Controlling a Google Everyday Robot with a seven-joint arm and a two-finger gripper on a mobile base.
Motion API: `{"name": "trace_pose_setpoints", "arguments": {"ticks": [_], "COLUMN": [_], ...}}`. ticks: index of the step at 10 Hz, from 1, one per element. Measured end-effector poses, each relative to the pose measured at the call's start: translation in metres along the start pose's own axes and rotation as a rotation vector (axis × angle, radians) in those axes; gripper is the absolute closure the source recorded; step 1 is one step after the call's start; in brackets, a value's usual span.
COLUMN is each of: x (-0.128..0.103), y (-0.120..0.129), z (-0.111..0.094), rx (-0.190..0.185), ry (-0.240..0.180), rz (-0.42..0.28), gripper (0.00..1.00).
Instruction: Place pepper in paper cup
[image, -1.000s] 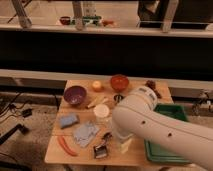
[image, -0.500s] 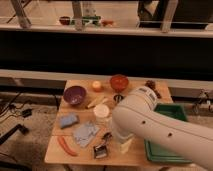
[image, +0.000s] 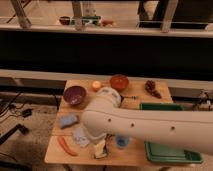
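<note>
Gripper (image: 100, 149) raised at the table's (image: 82, 83) front edge, pepper (image: 66, 146) lying loose.
I see the fingers spread wide with nothing in them. The pepper lies by the front-left corner, to the gripper's left and apart from it. The arm (image: 150, 127) crosses the table's middle, and I cannot pick out the paper cup behind it. A blue cup (image: 122, 141) stands just right of the gripper; a green tray (image: 170, 150) fills the front-right corner.

Red-orange pepper (image: 66, 146) on a tan wooden table (image: 54, 152). Purple bowl (image: 74, 94), orange-red bowl (image: 119, 81), yellow-orange fruit (image: 96, 85), blue cloth (image: 68, 120), blue cup (image: 122, 141), green tray (image: 172, 150). Plain white arm (image: 150, 127). The gripper (image: 100, 149), at the table's front edge, is white.
</note>
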Motion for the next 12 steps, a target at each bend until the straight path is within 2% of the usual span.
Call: {"name": "trace_pose_setpoints", "arguments": {"ticks": [4, 5, 6, 8, 9, 10, 12], "x": [-0.074, -0.088, -0.1, -0.115, -0.118, -0.121, -0.121], "y": [-0.044, -0.048, -0.053, -0.056, -0.057, -0.058, -0.058], "z": [0.041, 0.048, 0.056, 0.062, 0.064, 0.065, 0.065], "rx": [0.016, 0.026, 0.044, 0.068, 0.078, 0.085, 0.087], "ry": [-0.053, -0.095, -0.167, -0.244, -0.267, -0.282, -0.284], "rz": [-0.092, -0.147, -0.258, -0.367, -0.399, -0.419, -0.421], "gripper": [0.2, 0.2, 0.2, 0.2, 0.2, 0.2, 0.2]}}
